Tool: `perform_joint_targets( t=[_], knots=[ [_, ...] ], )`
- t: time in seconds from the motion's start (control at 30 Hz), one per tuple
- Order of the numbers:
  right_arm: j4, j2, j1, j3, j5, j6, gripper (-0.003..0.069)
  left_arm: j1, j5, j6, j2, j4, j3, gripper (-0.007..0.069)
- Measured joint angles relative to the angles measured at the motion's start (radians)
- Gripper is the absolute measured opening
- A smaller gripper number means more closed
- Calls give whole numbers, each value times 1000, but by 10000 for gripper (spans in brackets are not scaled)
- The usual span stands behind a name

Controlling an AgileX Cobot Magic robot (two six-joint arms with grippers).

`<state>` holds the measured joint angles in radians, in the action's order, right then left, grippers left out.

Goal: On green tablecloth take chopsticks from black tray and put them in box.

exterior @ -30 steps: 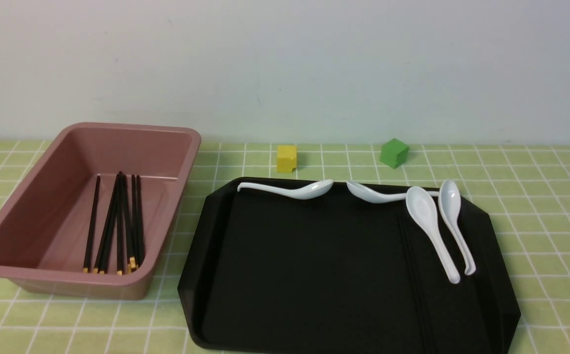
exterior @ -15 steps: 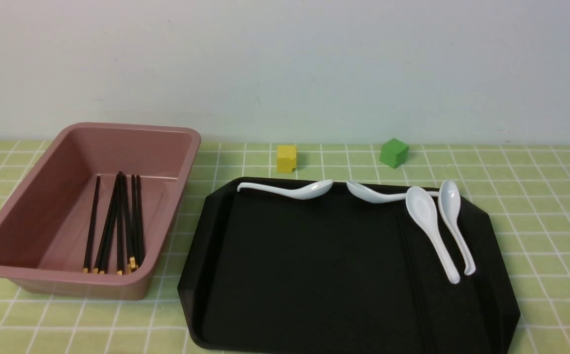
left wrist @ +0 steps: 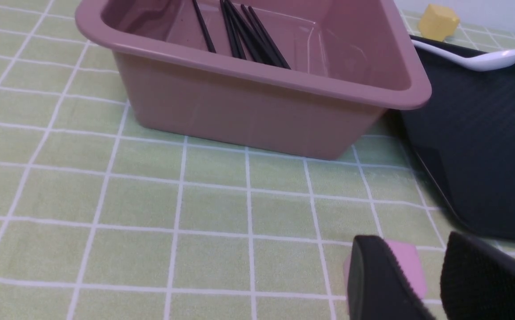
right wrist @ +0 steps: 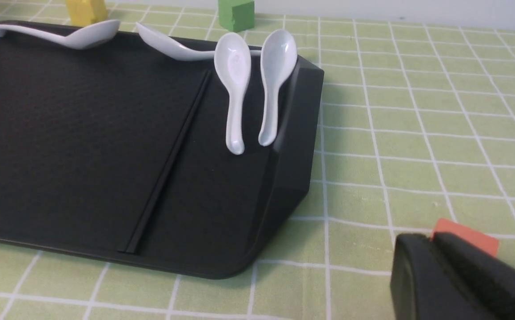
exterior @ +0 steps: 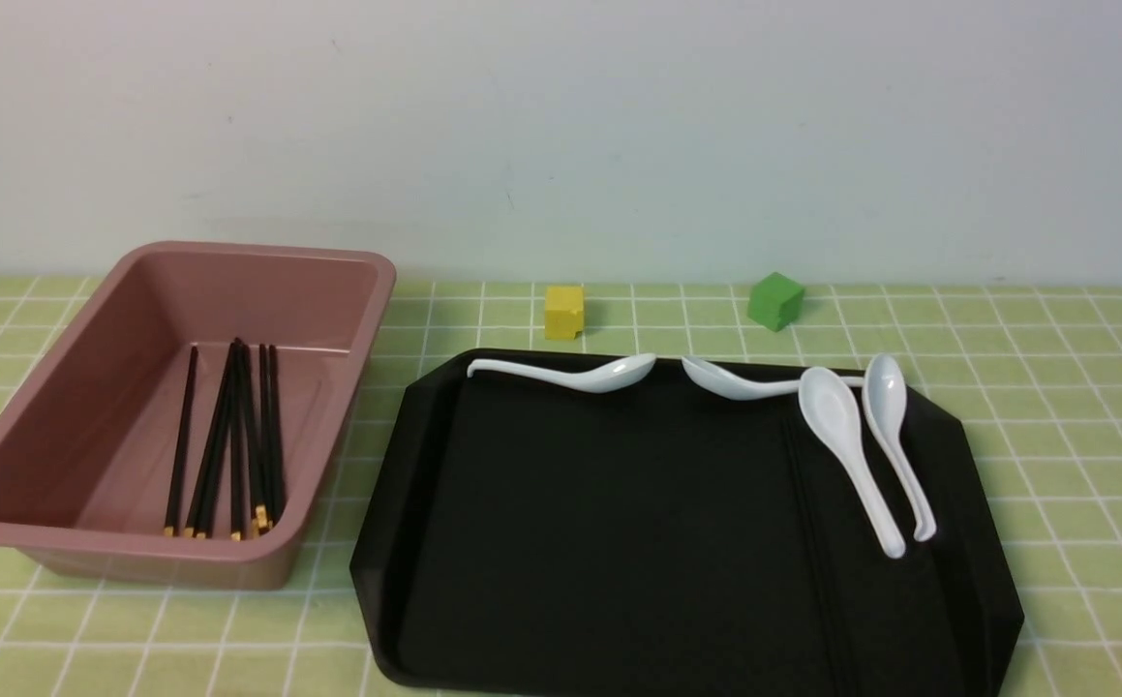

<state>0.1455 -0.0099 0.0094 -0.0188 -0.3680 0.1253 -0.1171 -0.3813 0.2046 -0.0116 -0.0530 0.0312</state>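
With left jaws slightly parted and right jaws closed, we open the right ones for the seeming chopstick [right wrist: 168, 161] ahead on the black tray [right wrist: 61, 133].

light: bright, even | shadows: soft | glare: faint on black tray [exterior: 677, 542] | blur: near fingers [left wrist: 484, 280]

Staged test tabletop: green tablecloth [exterior: 1054, 387] against a blank wall [exterior: 561, 126].

Front overview; low, close wrist views
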Motion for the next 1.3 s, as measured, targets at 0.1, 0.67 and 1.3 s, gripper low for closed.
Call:
perform_joint_targets(
  t=[0.1, 0.67, 1.3],
  knots=[
    [0, 0, 0, 0, -1, 0, 65, 0, 0, 0, 0, 0, 0, 238],
    [1, 0, 0, 0, -1, 0, 90, 0, 0, 0, 0, 0, 0, 238],
    [0, 0, 0, 0, -1, 0, 114, 0, 0, 0, 0, 0, 0, 238]
  ],
)
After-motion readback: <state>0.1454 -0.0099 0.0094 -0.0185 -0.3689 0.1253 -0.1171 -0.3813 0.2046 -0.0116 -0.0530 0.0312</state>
